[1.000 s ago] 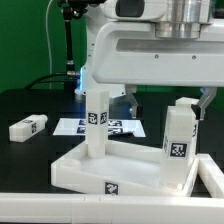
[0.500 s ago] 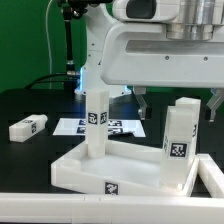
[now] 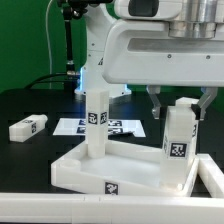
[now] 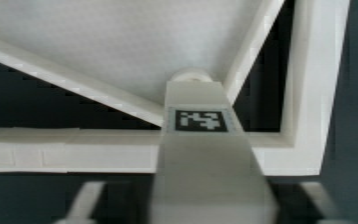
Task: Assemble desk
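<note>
The desk top (image 3: 85, 170) is a white rimmed tray lying at the front of the black table. One square leg (image 3: 96, 122) stands upright in its far corner on the exterior view's left. A second leg (image 3: 177, 138) stands upright in the corner on the exterior view's right. My gripper (image 3: 179, 108) is closing on this second leg, one finger on each side of its top. In the wrist view the tagged leg (image 4: 202, 130) runs between my fingers (image 4: 87, 200). A third leg (image 3: 30, 127) lies loose at the exterior view's left. The fourth leg stands upright behind the second leg.
The marker board (image 3: 118, 127) lies flat on the table behind the tray. A white rail (image 3: 100, 207) runs along the front edge of the table. A black pole (image 3: 65, 45) stands at the back, before a green backdrop.
My gripper has shifted over the right-hand leg, and its fingers now stand closer in on either side of the leg's top. The legs and the tray have not moved.
</note>
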### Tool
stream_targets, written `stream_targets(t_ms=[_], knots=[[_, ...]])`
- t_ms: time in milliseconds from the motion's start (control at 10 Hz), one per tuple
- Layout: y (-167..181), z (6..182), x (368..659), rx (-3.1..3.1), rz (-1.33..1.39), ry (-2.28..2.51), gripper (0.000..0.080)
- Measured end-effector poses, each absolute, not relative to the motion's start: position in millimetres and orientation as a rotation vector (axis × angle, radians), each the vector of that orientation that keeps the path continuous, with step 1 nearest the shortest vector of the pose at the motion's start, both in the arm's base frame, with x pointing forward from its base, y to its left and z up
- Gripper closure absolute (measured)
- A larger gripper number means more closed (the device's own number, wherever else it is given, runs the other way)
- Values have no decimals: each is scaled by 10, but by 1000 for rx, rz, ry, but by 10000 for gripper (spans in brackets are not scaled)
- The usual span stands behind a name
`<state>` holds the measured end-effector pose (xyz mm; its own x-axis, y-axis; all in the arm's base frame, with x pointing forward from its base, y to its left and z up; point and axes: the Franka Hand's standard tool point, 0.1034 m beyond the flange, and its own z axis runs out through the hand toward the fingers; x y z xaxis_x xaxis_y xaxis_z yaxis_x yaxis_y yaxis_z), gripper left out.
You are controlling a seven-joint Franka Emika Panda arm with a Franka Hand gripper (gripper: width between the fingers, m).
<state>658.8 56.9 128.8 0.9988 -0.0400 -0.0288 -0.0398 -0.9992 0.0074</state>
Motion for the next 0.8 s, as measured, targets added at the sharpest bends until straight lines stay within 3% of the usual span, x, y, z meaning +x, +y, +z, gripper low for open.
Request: stream_targets(t_ms=[400,800], knots=[[562,1292,6589,3132,-44,-135,511],[484,1276,6568,3061,-22,-777,511]])
